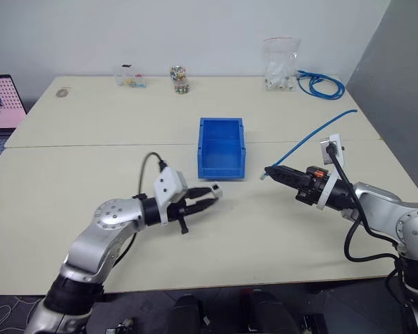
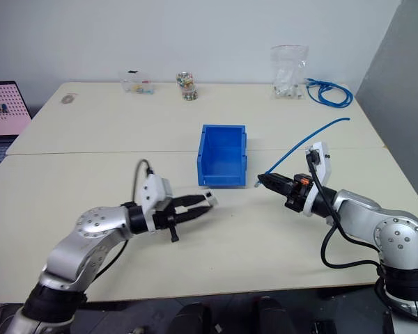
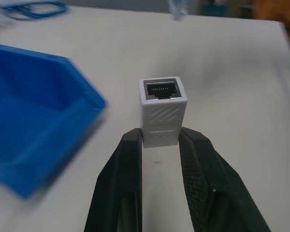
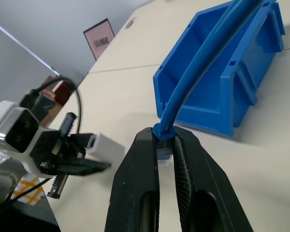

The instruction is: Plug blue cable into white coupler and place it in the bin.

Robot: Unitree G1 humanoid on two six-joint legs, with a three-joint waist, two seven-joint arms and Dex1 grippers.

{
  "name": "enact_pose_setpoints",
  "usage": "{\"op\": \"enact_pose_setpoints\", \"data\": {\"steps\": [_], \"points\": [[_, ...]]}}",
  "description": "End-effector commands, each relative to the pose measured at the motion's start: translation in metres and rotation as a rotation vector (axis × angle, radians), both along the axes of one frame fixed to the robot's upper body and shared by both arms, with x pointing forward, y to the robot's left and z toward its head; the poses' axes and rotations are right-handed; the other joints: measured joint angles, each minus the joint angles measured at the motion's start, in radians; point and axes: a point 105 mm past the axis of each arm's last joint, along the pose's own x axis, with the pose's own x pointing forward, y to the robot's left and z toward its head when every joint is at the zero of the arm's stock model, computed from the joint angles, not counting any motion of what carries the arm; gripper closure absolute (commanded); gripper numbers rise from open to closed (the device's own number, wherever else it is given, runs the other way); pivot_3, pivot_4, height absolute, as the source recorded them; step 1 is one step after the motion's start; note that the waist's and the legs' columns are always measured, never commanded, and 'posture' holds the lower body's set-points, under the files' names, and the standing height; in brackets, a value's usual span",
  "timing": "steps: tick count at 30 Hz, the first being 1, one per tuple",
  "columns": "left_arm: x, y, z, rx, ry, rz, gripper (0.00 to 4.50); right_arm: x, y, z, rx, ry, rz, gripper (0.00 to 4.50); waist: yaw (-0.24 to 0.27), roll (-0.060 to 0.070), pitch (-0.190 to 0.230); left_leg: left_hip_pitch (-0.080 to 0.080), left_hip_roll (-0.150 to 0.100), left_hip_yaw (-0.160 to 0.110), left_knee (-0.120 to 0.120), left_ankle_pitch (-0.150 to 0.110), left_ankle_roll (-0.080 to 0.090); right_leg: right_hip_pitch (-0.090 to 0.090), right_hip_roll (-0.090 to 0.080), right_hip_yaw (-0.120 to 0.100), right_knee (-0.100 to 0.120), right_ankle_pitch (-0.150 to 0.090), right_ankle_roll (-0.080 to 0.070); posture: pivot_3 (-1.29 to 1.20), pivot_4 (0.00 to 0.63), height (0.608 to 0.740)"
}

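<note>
Plug and socket held apart in front of the bin.

The white coupler point(image 3: 163, 116) is clamped at its rear half between the fingers of the left gripper point(image 1: 207, 197), with its dark socket opening turned upward. The blue cable point(image 1: 313, 137) is pinched just behind its clear plug by the right gripper point(image 1: 270, 172), and its free length trails up and back past the wrist. The coupler lies well apart from the plug, to the right gripper's left and slightly lower; the bin point(image 1: 221, 147) stands just beyond the gap between them. The two long axes are judged not yet in line, so alignment is needed before insertion.
</note>
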Motion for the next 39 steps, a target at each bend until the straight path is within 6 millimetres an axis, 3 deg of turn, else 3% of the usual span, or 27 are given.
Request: {"op": "enact_pose_setpoints", "data": {"steps": [1, 6, 10, 16, 23, 39], "points": [[-0.006, -0.01, -0.014, 0.043, 0.029, -0.205, 3.73, -0.002, 0.0, 0.008, -0.092, -0.107, 0.035, 4.35, -0.003, 0.0, 0.0, 0.0, 0.0, 0.0, 0.0, 0.0, 0.0, 0.0, 0.001, 0.0, 0.0, 0.0, 0.0, 0.0, 0.15, 0.74], [0.009, -0.018, -0.062, 0.112, 0.086, -0.329, 3.73, -0.02, 0.014, 0.0, -0.278, -0.232, 0.145, 4.35, -0.008, 0.001, 0.0, 0.0, 0.0, 0.0, -0.001, 0.0, 0.0, -0.001, 0.002, 0.0, 0.0, 0.0, -0.002, 0.0, 0.15, 0.74], [0.012, -0.018, -0.079, 0.171, 0.057, -0.397, 3.73, -0.025, 0.02, -0.008, -0.319, -0.269, 0.165, 4.35, -0.008, 0.001, -0.001, -0.002, -0.001, -0.001, 0.0, 0.0, 0.0, 0.0, 0.001, -0.001, -0.001, 0.0, -0.001, 0.0, 0.15, 0.74], [0.015, -0.012, -0.084, 0.186, 0.039, -0.416, 3.73, -0.034, 0.037, -0.023, -0.42, -0.376, 0.268, 4.35, -0.011, 0.001, -0.001, 0.001, -0.001, -0.001, 0.002, 0.0, 0.001, 0.002, 0.0, 0.0, 0.0, 0.001, 0.001, 0.0, 0.15, 0.74], [0.01, -0.012, -0.084, 0.161, 0.022, -0.407, 3.73, -0.027, 0.049, -0.044, -0.463, -0.451, 0.31, 4.35, -0.012, 0.001, -0.002, 0.004, -0.001, -0.001, 0.001, 0.002, 0.003, 0.003, 0.002, 0.0, 0.002, 0.002, -0.001, 0.0, 0.15, 0.74], [-0.007, 0.0, -0.085, 0.173, 0.071, -0.353, 3.73, -0.032, 0.075, -0.057, -0.416, -0.508, 0.459, 4.35, -0.017, 0.002, -0.004, 0.006, 0.0, -0.003, 0.0, 0.002, 0.003, 0.002, 0.002, 0.001, 0.002, 0.001, -0.002, 0.0, 0.15, 0.74]]}}
